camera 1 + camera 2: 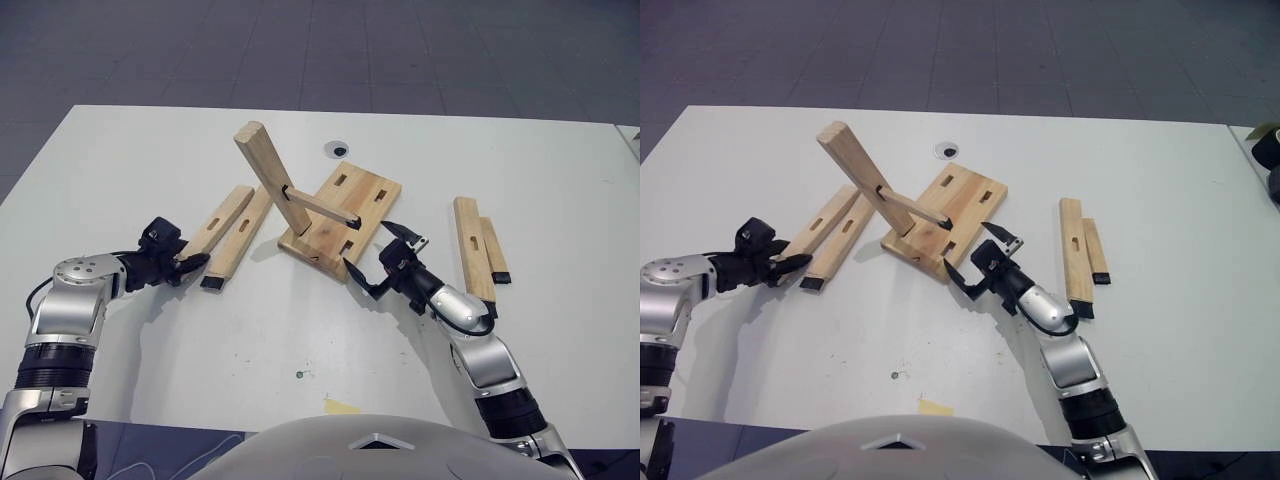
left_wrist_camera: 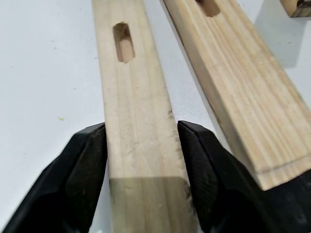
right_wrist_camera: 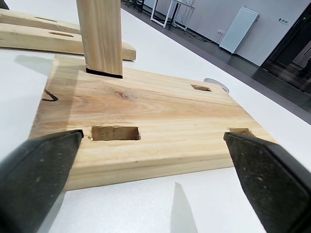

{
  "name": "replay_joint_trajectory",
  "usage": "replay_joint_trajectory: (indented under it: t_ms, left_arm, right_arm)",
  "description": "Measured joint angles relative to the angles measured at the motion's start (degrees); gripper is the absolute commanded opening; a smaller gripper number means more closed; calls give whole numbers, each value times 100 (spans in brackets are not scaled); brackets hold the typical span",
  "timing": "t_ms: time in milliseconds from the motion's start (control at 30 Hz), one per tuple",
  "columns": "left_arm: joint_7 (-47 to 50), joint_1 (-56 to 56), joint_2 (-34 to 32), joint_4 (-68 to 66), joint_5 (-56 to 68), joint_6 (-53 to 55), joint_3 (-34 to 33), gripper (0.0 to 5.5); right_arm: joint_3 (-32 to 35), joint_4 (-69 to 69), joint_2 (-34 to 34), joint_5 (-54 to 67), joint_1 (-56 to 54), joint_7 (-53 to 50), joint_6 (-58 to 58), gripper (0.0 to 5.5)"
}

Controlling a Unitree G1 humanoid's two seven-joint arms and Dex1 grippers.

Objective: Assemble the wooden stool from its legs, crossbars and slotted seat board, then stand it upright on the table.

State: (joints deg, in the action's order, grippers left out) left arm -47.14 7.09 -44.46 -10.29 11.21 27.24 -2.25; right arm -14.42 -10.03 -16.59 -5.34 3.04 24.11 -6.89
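Our left gripper (image 1: 192, 264) pinches the near end of the outer leg (image 1: 222, 220), which lies beside an inner leg (image 1: 243, 235). At centre one seat (image 1: 368, 190) lies flat. A third leg (image 1: 268, 165) stands planted in it, tilted, bearing one crossbar (image 1: 325, 208). Our right gripper (image 1: 364, 243) gapes wide at the seat's near edge. Rightmost lie two sticks side by side, a long stick (image 1: 468, 245) and a short stick (image 1: 493, 248).

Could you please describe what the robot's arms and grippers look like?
The left arm and right arm are silver shells with black joint rings and thin black cables. The left gripper and right gripper are black, each with two tapered fingers.
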Motion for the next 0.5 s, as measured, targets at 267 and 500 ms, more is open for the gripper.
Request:
replay_joint_trajectory:
  t_ms: [267,500]
  left_arm:
    - [755,191,259,-90,-203,-270,-178,210]
    - [2947,2167,1189,638,-129,-1379,-1191,209]
  right_arm:
    - [99,133,51,-1,-55,-170,41,540]
    - [1838,391,266,1007,-1232,-1044,-161,540]
